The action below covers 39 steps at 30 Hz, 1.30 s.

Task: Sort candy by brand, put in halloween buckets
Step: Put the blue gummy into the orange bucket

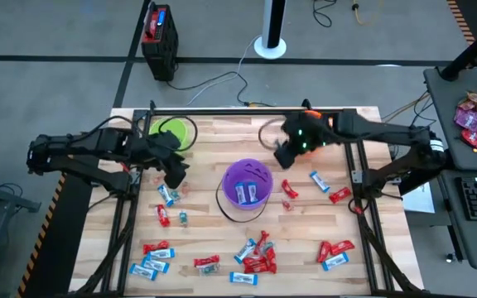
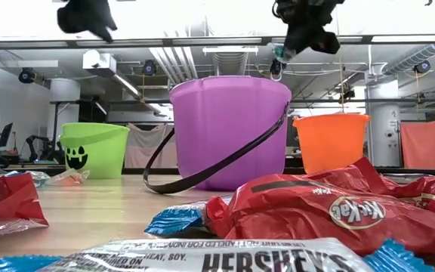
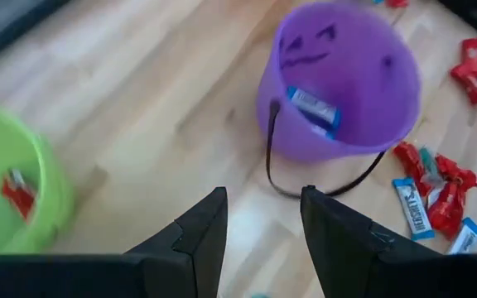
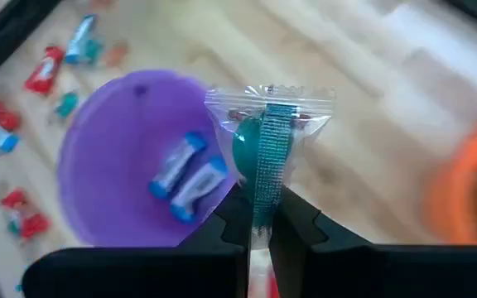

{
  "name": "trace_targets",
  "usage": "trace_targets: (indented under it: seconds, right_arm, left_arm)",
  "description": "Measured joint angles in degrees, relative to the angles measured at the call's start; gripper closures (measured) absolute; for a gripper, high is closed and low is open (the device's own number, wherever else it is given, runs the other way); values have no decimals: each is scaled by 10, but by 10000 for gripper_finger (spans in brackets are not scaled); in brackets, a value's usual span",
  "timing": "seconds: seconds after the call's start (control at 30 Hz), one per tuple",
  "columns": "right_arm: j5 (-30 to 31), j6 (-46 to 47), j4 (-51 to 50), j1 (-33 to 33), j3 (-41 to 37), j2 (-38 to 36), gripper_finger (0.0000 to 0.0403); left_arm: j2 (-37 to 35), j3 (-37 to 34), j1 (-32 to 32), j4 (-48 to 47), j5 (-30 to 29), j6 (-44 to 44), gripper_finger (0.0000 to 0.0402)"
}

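1. Wooden tabletop (image 1: 214, 149) is carrying scattered candy (image 1: 255, 257) and the purple bucket (image 1: 248, 189).
2. Right gripper (image 4: 259, 223) is pinching a clear-wrapped teal candy (image 4: 263, 136) above the table, between the purple and orange bucket (image 2: 331, 141).
3. Left gripper (image 3: 263, 240) is hovering with fingers spread near the green bucket (image 1: 172, 132).

Bright, even overhead light is washing the pale wooden bench (image 1: 222, 240); both wrist views are blurring, shadows staying soft.
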Motion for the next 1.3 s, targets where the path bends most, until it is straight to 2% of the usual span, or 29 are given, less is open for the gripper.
trace_targets:
  seconds: [0.27,0.47,0.97,1.03,1.1,1.17,1.3]
  right_arm:
    - [1,-46,-150,-105,28,16,385]
    - [2,-71,-184,-160,14,27,385]
    - [2,-130,-180,-215,-21,29,385]
    - [2,-135,-179,-221,-24,29,385]
    - [2,-137,-179,-224,-29,29,385]
    - [2,-137,-177,-225,-33,29,385]
    - [2,-146,-159,-225,-44,29,385]
  left_arm:
    - [2,-69,-28,-3,85,-140,263]
    - [3,-94,-56,-27,88,-231,263]
    - [5,-93,-61,-51,88,-272,263]
    - [5,-93,-62,-70,98,-321,263]
    - [5,-99,-68,-99,136,-394,263]
    - [8,-111,-85,-109,168,-453,263]
    - [21,-153,-129,-115,191,-545,260]
